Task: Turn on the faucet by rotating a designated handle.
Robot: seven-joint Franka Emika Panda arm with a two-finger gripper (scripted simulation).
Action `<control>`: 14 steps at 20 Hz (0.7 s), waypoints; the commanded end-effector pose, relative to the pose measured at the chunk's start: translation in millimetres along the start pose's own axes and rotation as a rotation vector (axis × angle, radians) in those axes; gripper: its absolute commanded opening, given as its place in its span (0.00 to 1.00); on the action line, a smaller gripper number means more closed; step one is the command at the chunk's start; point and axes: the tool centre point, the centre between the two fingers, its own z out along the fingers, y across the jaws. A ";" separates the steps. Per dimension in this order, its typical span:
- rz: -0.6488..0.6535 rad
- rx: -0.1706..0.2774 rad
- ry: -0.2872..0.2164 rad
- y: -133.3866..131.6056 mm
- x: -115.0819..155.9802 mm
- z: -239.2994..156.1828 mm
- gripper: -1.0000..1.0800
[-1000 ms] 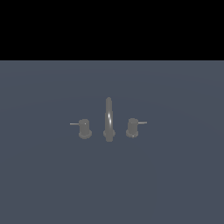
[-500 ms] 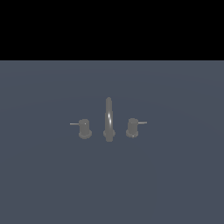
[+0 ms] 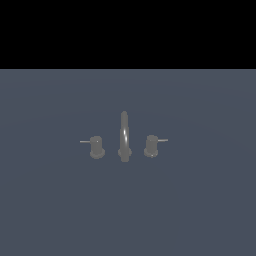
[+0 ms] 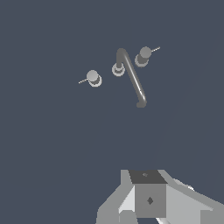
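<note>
- Exterior view: we see the faucet (image 3: 124,137) standing near the middle of a plain grey-blue surface (image 3: 200,210), well away from every edge. Its spout (image 3: 124,131) rises in the centre, with a short knob to each side, each standing apart from it.
- The handle (image 3: 96,147) we want is the knob on the exterior view's left, sitting on a wider base with a thin pale rod (image 3: 85,142) pointing out toward that same side. The twin knob (image 3: 151,145) mirrors it, its rod pointing the other way.
- No arm or gripper shows in this view.
- Wrist view: we look down on the set from above and some way off. The handle (image 4: 93,77) lies clear of the spout (image 4: 131,76), whose arch reaches toward the camera, and the twin knob (image 4: 143,55) sits beyond the spout's base.
- The fingers of the gripper (image 4: 148,199) are visible at the frame edge. Its fingertips are in the picture, but we cannot tell whether it is spread or closed. It holds nothing of the faucet and is well apart from it.
- Handling, as we judge it: the handle looks rigid, smooth metal, fixed to the surface, so it should turn on its axis, not lift. The knob may slip under the fingers, so pushing sideways on the rod near its tip should give the best leverage.
</note>
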 end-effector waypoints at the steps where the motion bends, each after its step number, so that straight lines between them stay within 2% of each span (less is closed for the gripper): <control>1: 0.057 0.000 0.001 -10.5 3.5 15.3 0.00; 14: 0.334 0.001 0.002 -60.1 31.9 91.4 0.00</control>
